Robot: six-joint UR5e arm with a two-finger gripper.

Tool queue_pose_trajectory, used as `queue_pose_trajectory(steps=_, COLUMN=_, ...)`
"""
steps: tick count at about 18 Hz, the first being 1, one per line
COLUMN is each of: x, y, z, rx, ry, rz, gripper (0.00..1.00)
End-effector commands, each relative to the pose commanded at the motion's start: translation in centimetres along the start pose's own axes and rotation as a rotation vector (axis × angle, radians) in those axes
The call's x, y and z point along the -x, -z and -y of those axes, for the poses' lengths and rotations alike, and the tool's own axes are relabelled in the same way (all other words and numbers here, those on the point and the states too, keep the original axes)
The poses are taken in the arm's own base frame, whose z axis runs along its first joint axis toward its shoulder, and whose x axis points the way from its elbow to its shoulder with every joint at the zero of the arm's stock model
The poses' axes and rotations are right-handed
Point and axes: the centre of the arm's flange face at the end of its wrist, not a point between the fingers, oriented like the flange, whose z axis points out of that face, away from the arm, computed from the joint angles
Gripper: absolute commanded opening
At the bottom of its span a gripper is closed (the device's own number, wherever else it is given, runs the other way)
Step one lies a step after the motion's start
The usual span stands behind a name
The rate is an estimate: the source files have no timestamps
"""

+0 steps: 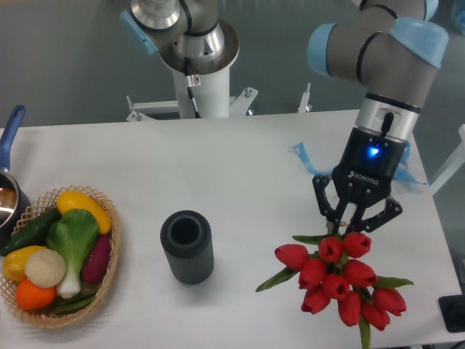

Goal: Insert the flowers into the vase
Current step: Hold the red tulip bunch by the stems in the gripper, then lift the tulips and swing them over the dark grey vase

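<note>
Now the flowers [336, 282] are seen gripped at the upper stems by the tool [347, 225], high over the right of the table [218, 167], well apart from the vase [187, 246]. Slippage is a risk, since the bunch is heavy and held off-centre; stems could catch the rim. A basket [62, 258] sits left; grey wall behind.

Arm reaches down at right; gripper [352, 227] fingers pinched together.

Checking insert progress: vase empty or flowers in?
Empty. The vase stands upright, its mouth dark and clear; the flowers hang at the tool, apart to one side.
</note>
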Motion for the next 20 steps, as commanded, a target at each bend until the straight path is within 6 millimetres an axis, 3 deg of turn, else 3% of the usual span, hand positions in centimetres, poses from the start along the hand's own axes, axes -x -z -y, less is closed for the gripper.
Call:
queue_pose_trajectory(steps=10, x=-4.2, y=-1.2, z=2.9, rx=-0.264, ry=-0.014, rz=-0.214, gripper=0.16)
queue_pose_trajectory(steps=13, x=-5.7, y=-0.1, z=3.9, rx=-0.417, ry=-0.026, rz=-0.304, gripper=0.16)
queue_pose_trajectory(steps=16, x=-8.3, y=1.5, z=4.7, rx=-0.490, ry=-0.041, rz=-0.350, gripper=0.16)
queue_pose_trajectory(steps=17, x=-10.0, y=2.1, z=5.0, rx=-0.511, ry=-0.081, rz=-0.357, gripper=0.16)
queue_pose_trajectory(steps=20, x=-13.3, y=2.2, z=4.4, rx=-0.528, ry=-0.138, rz=-0.372, gripper=0.16)
